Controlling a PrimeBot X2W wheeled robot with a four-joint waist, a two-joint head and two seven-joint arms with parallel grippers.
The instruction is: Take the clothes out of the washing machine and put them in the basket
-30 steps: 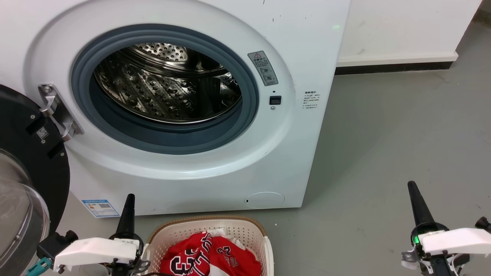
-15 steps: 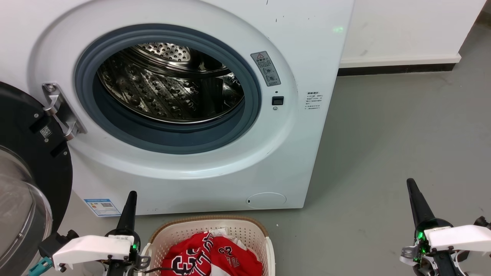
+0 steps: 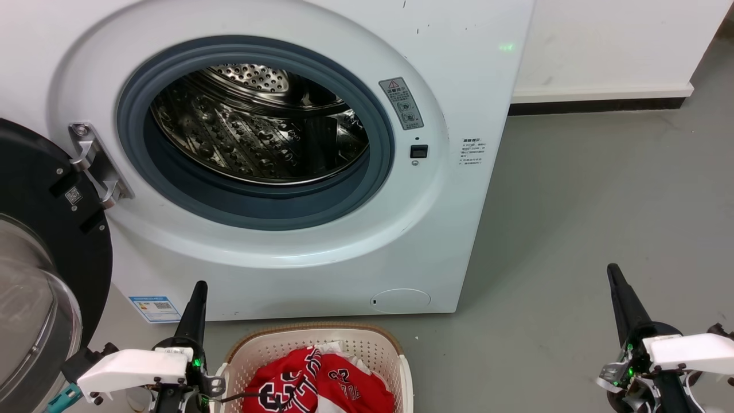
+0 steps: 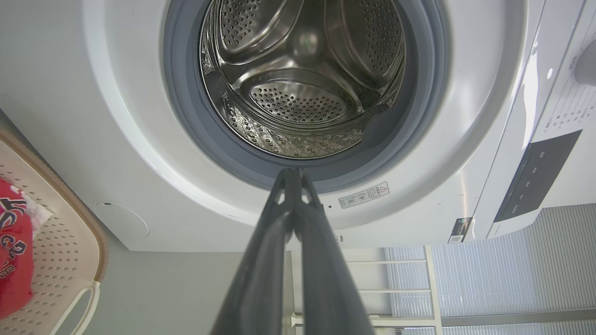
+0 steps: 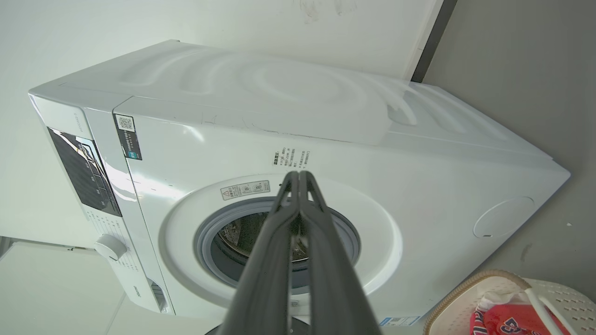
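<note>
- Since a second ago the whole head view has slid a little toward 3 o'clock, so that is my camera turning. The machine has not moved, and neither claw has shifted much against the basket.
- At 11 o'clock in the head view the washing machine point(image 3: 459, 86) stands with its door point(image 3: 34, 241) swung wide open at 9 o'clock.
- From the left wrist view the drum point(image 4: 298, 93) reads as bare perforated steel, with no red in it.
- The grey gasket point(image 3: 258, 209) hides the drum's lowest front edge from me, so a small item could possibly be tucked there.
- Down at 6 o'clock the clothes point(image 3: 318, 384) lie heaped inside the basket point(image 3: 312, 330), which sits on the floor point(image 3: 573, 201) just in front of the machine.
- Low at 7 o'clock, just beside the basket's rim, the left claw point(image 3: 199, 285) is clenched with nothing in it, its two fingers meeting at the tips in its wrist view.
- Well apart at 4 o'clock over bare floor, the right claw point(image 3: 611, 268) is likewise pressed closed and empty.
- I judge the transfer step done and the task at or very near its end.
- My next move would be a check of that hidden lip. If something is left there, the left claw must release and reach in over the gasket.
</note>
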